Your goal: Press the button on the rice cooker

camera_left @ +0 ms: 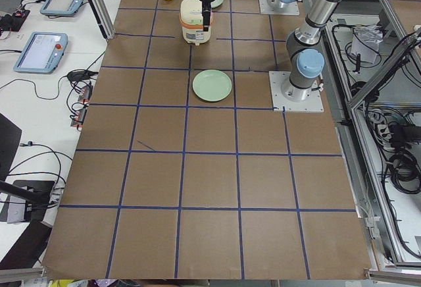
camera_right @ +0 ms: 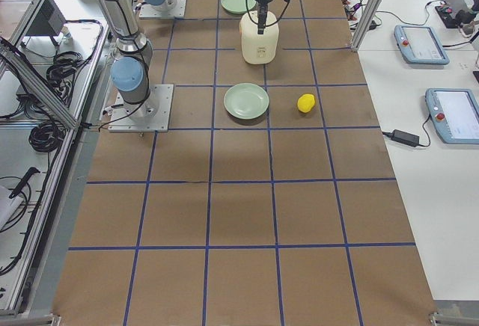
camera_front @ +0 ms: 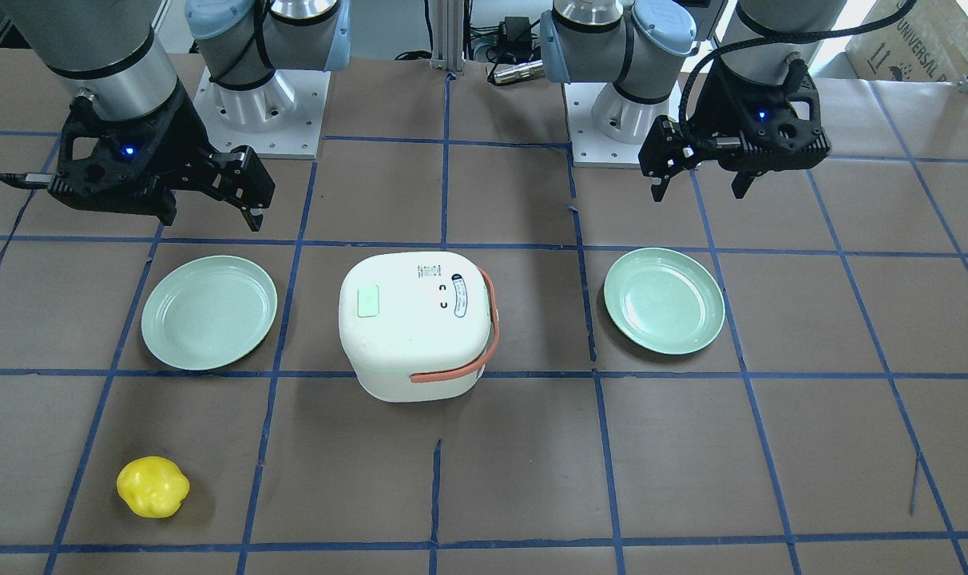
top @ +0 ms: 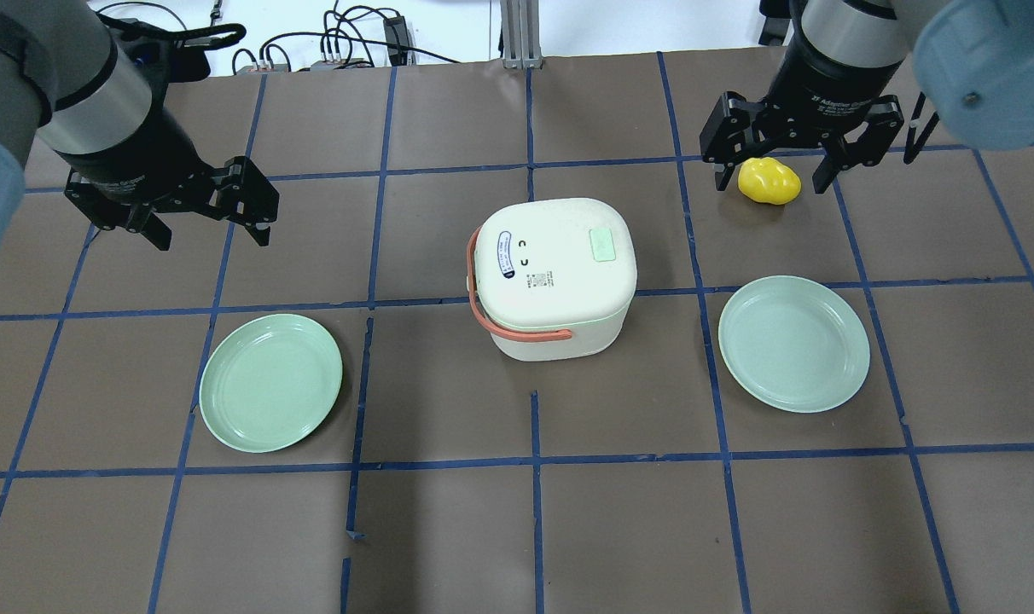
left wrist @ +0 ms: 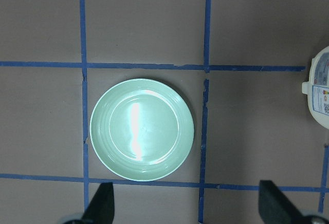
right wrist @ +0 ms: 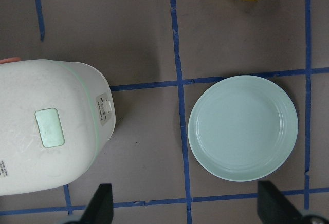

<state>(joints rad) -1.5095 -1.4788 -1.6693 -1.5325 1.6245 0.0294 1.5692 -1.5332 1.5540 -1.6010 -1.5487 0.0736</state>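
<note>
White rice cooker point(top: 551, 281) between 2 idle robot grippers.
The left gripper point(top: 210, 226) and right gripper point(top: 773, 183) hover either side of the cooker, well apart, fingers spread, empty. A pale green button point(top: 604, 245) sits on its lid; hard, probably light shell, so press straight down.

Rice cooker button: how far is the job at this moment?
Nothing looks done. Both the left gripper and right gripper hover open, apart from the rice cooker, holding nothing. Remaining: bring one gripper over the green button on top and press it.
</note>
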